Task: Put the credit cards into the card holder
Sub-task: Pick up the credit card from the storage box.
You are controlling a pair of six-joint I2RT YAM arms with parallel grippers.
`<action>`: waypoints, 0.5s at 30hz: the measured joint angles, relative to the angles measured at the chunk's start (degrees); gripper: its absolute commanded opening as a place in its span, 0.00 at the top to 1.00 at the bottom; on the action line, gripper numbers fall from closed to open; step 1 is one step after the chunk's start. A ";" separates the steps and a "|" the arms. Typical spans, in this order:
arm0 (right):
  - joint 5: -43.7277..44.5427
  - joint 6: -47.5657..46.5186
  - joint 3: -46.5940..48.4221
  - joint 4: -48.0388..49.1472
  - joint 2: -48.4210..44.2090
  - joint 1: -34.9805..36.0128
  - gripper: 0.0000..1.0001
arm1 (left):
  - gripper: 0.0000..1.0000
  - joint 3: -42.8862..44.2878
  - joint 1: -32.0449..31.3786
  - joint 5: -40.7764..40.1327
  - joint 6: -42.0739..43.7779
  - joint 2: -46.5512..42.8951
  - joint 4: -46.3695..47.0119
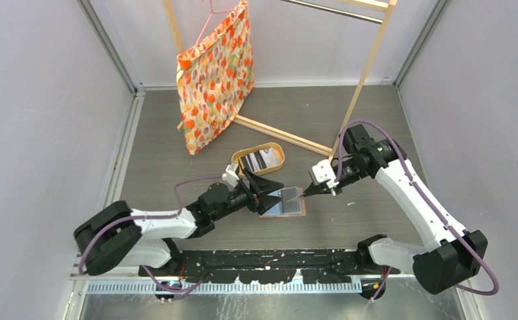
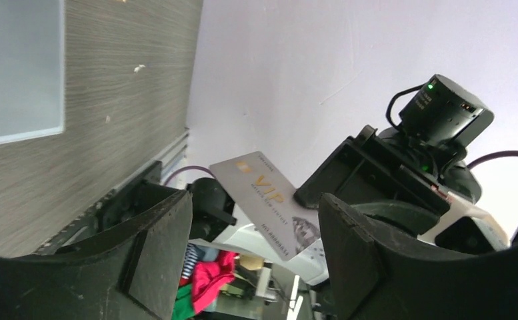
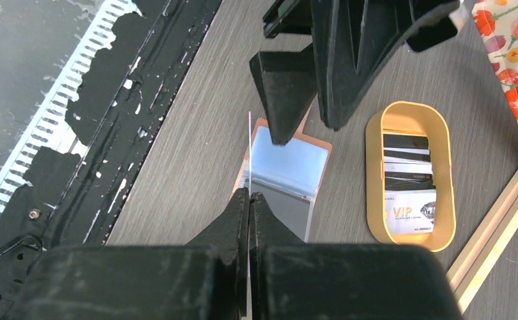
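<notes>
Plastic this thin makes the grey VIP card point(image 2: 269, 210) light, stiff and slick. It likely wants a pinch on its flat faces near one short end, leaving the far end free to enter a pocket. It hangs in the air above the card holder point(image 1: 284, 205), edge-on in the right wrist view. The right pincer point(image 3: 249, 195), reaching in from 3 o'clock in the overhead view, is clamped tight on one end of it. The left pincer point(image 2: 255, 200), coming from 9 o'clock, stands apart, one finger on each side of the card, neither visibly touching. The holder lies open and flat on the table point(image 1: 176, 153). At its 11 o'clock an oval tray point(image 3: 374, 153) holds the other credit cards point(image 3: 408, 167).
</notes>
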 measured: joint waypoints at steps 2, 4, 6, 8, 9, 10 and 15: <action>0.02 -0.48 -0.52 0.44 -0.04 0.00 0.99 | 0.31 0.94 -0.72 -0.17 -1.79 3.48 2.99; 0.04 -0.83 -0.68 0.85 -0.11 0.00 0.99 | 0.34 2.12 -1.60 -0.17 -4.70 8.04 7.08; 0.04 -1.31 -0.70 1.31 -0.35 0.00 0.99 | 0.38 3.15 -2.32 0.11 -7.52 12.68 11.15; 0.26 -1.70 -0.76 1.64 -0.52 0.00 0.99 | 0.42 4.26 -2.97 0.59 -10.51 17.84 15.50; 0.39 -1.79 -0.85 1.81 -0.61 0.00 0.99 | 0.44 4.68 -3.26 0.81 -11.69 20.15 17.66; 0.48 -1.86 -0.98 1.97 -0.70 0.00 0.99 | 0.44 5.11 -3.61 1.03 -13.07 22.75 20.35; 1.53 -3.48 -3.02 2.93 -0.72 0.04 0.99 | 0.45 7.37 -5.35 2.27 -18.01 31.04 28.50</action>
